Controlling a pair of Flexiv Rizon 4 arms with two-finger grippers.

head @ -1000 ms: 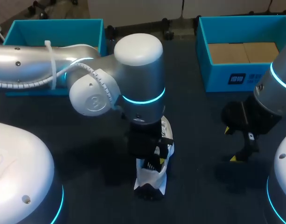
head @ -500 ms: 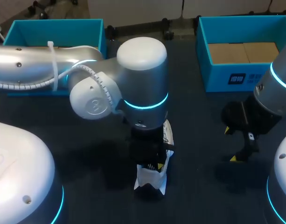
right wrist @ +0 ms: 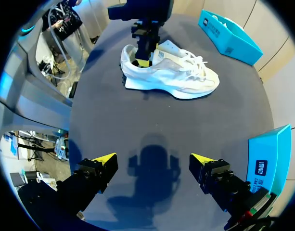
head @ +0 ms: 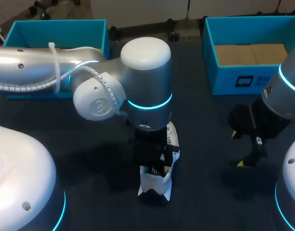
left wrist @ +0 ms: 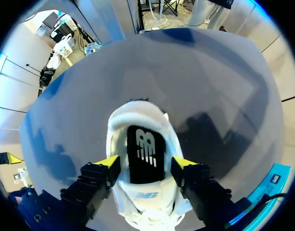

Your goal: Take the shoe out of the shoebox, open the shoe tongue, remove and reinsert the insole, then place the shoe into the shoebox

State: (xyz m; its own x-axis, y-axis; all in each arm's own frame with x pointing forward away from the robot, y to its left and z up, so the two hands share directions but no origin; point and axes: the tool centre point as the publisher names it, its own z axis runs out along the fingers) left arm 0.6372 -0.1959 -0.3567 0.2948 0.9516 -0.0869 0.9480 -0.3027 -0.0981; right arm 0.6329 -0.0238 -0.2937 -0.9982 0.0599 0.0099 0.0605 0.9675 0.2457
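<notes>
A white sneaker (head: 156, 185) lies on the dark table near its front middle, seen side-on in the right wrist view (right wrist: 173, 72). My left gripper (head: 160, 166) hangs right over its heel opening. In the left wrist view this gripper (left wrist: 146, 163) is open, its yellow tips on either side of the collar. The black insole (left wrist: 146, 154) shows inside the shoe between them. From the right wrist view the left gripper (right wrist: 144, 58) stands upright at the heel end. My right gripper (head: 237, 149) hovers open and empty over bare table to the shoe's right, also in its own view (right wrist: 152, 161).
A blue shoebox (head: 212, 57) with a brown cardboard base stands at the back right. Another blue box (head: 105, 36) stands at the back left, partly behind my left arm. Dark table lies between the shoe and the right gripper.
My left arm dipped slightly toward the shoe and came back up a little. The shoe and the right arm have stayed put.
</notes>
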